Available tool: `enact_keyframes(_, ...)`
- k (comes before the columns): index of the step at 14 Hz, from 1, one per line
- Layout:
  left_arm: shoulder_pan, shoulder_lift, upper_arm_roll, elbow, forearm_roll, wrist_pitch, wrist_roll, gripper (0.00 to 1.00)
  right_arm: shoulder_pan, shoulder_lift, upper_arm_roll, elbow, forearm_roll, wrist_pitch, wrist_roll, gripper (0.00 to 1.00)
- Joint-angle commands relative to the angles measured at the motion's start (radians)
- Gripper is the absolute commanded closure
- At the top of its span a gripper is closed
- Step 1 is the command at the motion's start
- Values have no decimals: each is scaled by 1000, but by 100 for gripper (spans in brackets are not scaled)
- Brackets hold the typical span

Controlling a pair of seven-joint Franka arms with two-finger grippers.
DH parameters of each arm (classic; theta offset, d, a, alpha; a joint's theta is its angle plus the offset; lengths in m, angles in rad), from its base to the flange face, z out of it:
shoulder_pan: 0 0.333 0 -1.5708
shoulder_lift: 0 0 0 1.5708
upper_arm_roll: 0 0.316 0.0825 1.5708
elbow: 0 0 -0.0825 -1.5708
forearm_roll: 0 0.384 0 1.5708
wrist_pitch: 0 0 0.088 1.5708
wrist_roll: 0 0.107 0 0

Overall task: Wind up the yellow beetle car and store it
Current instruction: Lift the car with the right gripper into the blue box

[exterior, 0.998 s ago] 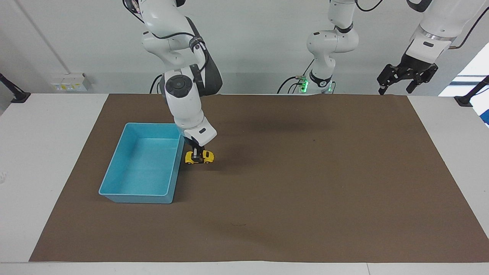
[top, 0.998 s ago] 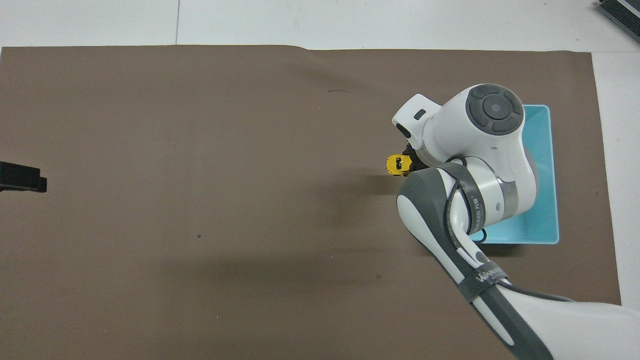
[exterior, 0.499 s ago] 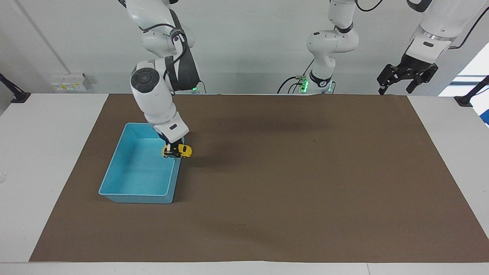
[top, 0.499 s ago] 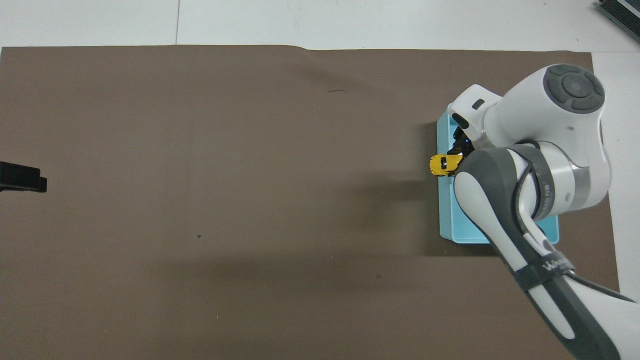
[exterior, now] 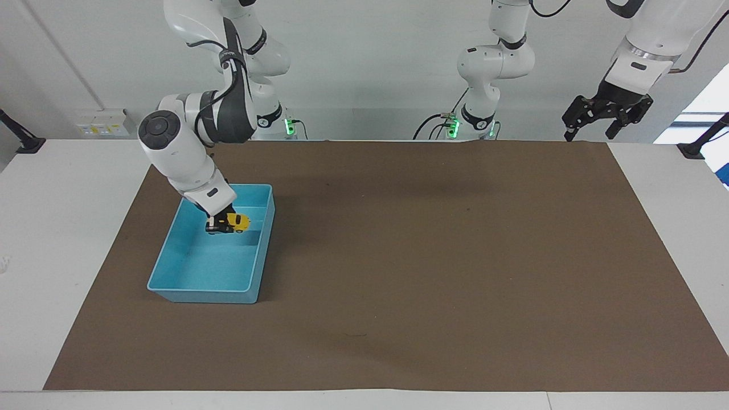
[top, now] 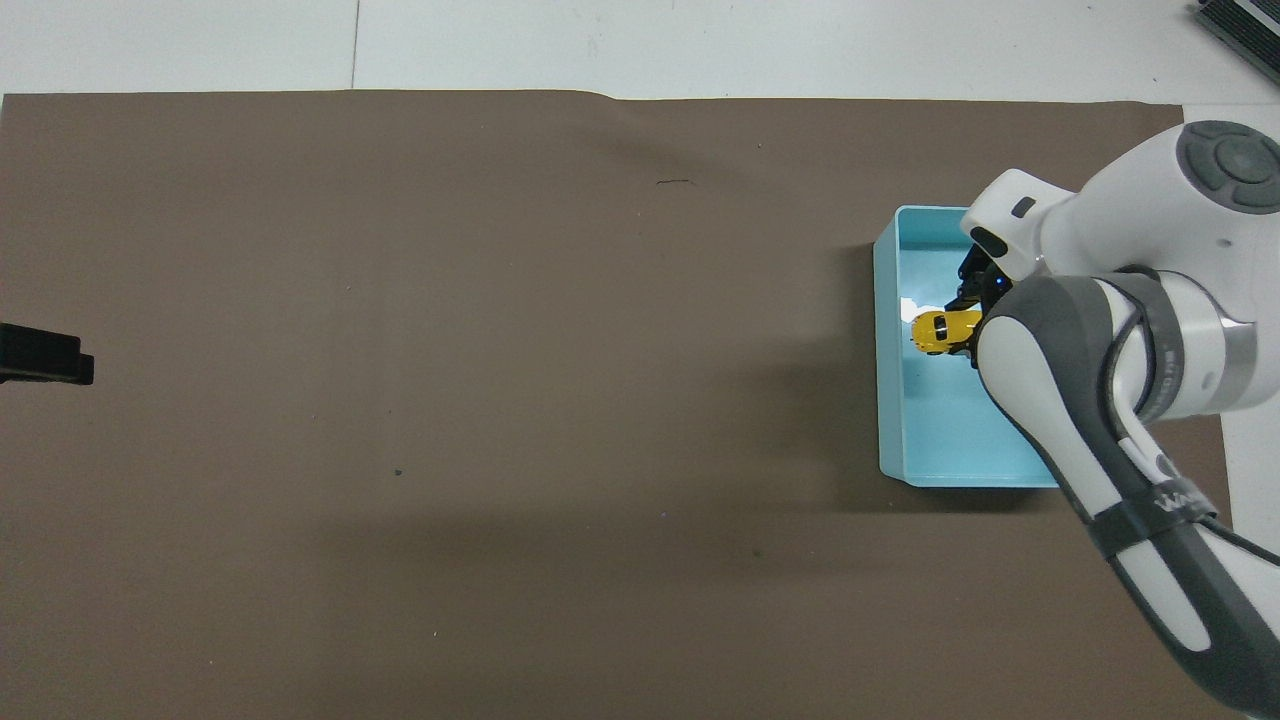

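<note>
Right gripper point(exterior: 219, 226) clamping yellow beetle car point(exterior: 236, 221), lengthwise along table, over blue tray point(exterior: 200, 291)

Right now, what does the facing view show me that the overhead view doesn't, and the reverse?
Facing view only: the whole left gripper, open, waiting raised at the left arm's end of the table, and the height of the yellow beetle car above the blue tray's floor.
Overhead view only: which part of the tray floor the car covers.
Both: the right gripper shut on the car over the tray, on the brown mat.
</note>
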Motion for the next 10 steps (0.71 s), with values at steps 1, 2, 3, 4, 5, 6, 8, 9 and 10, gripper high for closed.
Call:
enact_keyframes(1,21,-9,-12,4,-11,-15,4,0,-17,-95,10,-154,15,99,-29,88)
enact_keyframes(2,21,-9,-12,4,-11,-14,4,0,-17,-110,8,-188,13,131,-32,88)
enact_keyframes(3,21,-9,-12,4,-11,-15,2,0,-17,-117,8,-202,4,145,-41,88)
enact_keyframes(4,21,-9,-12,4,-10,-15,4,0,-26,-115,7,-206,4,150,-61,88)
enact_keyframes(5,21,-9,-12,4,-10,-15,4,0,-55,-108,8,-218,3,177,-96,88)
enact_keyframes(6,21,-9,-12,4,-10,-15,4,0,-55,-112,8,-240,3,208,-112,88)
enact_keyframes(8,21,-9,-12,4,-11,-14,4,0,-66,-109,8,-260,3,232,-115,88)
enact_keyframes(9,21,-9,-12,4,-11,-15,4,0,-70,-100,7,-262,3,249,-118,88)
enact_keyframes(10,21,-9,-12,4,-10,-15,4,0,-71,-101,7,-269,3,260,-116,88)
